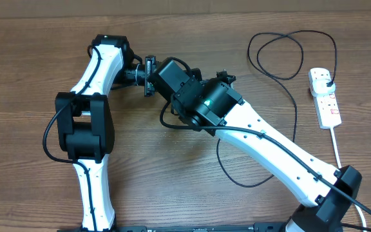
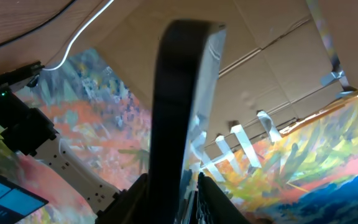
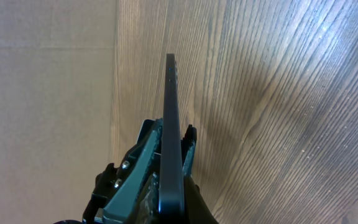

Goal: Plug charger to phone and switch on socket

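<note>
The phone point(image 1: 150, 67) is held edge-on above the table between my two grippers, so its screen does not show. My left gripper point(image 1: 143, 71) is closing on it; in the left wrist view the phone point(image 2: 185, 93) rises as a dark slab from between the jaws point(image 2: 182, 196). My right gripper point(image 1: 160, 73) is shut on it; in the right wrist view point(image 3: 173, 202) the phone point(image 3: 171, 106) shows as a thin black edge. The black charger cable point(image 1: 282, 55) loops at the back right, its plug point(image 1: 326, 80) in the white socket strip point(image 1: 327, 103). Its connector tip is hidden.
The cable runs down past the right arm and curls under it point(image 1: 227, 169). The strip's thick white cord point(image 1: 335, 145) leads toward the front right. Cardboard walls line the back of the wooden table point(image 1: 31, 77).
</note>
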You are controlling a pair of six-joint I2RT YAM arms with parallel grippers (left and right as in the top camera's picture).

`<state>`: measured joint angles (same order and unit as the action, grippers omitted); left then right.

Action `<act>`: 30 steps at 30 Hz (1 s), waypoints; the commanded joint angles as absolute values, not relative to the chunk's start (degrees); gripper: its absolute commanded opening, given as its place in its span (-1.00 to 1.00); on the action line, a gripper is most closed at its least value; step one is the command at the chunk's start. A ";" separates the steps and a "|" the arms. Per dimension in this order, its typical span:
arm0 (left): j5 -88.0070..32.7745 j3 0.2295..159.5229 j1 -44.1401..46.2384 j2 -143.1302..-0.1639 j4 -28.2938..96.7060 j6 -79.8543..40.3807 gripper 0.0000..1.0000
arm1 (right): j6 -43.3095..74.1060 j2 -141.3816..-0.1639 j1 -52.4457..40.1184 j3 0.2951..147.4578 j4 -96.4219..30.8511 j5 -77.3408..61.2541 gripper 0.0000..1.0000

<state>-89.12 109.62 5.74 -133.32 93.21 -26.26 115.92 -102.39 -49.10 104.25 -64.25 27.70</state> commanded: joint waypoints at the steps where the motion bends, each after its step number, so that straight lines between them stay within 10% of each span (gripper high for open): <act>1: -90.61 110.85 6.02 -133.71 93.19 -27.51 -0.52 | 123.87 -99.98 -49.39 105.71 -63.88 26.87 -0.93; 21: -90.61 110.85 6.02 -133.71 94.72 -28.38 -0.92 | 123.85 -99.98 -49.39 105.71 -63.42 26.85 -0.91; 23: -90.61 110.85 6.02 -133.71 94.70 -28.38 -0.92 | 123.85 -99.98 -49.39 105.71 -63.44 26.85 -0.69; 26: -90.61 110.85 6.02 -133.71 94.70 -28.38 -0.91 | 120.73 -99.96 -49.39 105.73 -63.46 26.87 0.37; 30: -90.59 110.85 6.02 -133.71 94.52 -28.27 -0.92 | 107.55 -99.77 -48.77 105.73 -63.20 27.44 0.84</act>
<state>-88.92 109.69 5.63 -133.32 94.48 -27.11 114.26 -102.00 -49.19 104.25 -63.44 26.76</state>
